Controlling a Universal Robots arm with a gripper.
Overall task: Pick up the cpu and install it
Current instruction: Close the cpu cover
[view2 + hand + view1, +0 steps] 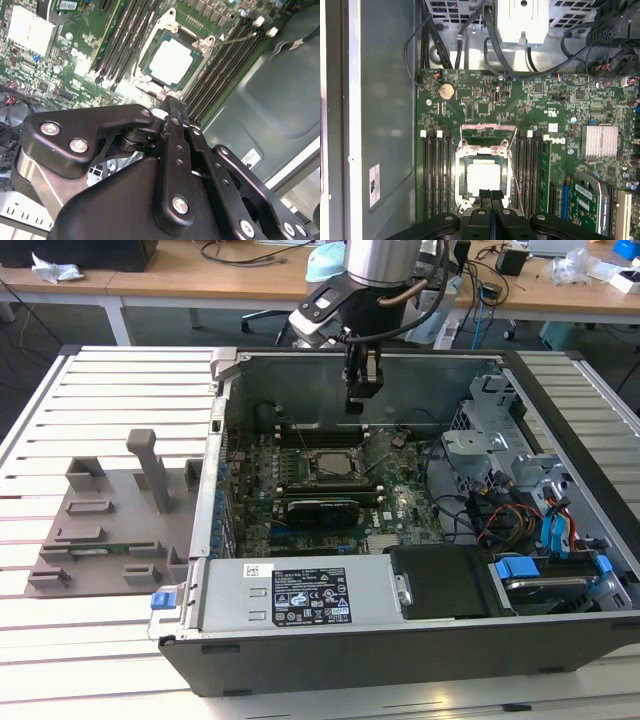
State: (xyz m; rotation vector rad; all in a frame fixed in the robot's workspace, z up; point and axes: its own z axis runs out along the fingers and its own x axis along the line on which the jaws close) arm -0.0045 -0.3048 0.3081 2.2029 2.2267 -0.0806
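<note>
My tool (170, 104), jaws pressed together, hangs above the green motherboard (60, 62); the cpu (170, 62) lies seated in its socket frame (148, 47), between memory slots (125, 35).

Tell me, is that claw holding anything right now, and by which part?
Nothing is held. The gripper has its fingers shut together with nothing between them; the cpu lies apart from it, in the socket.

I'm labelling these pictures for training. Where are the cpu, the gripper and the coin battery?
cpu (483, 179): first wrist view, middle of its silvery top plate.
gripper (491, 193): first wrist view, where its shut fingertips meet.
coin battery (446, 90): first wrist view, centre of the round disc.
</note>
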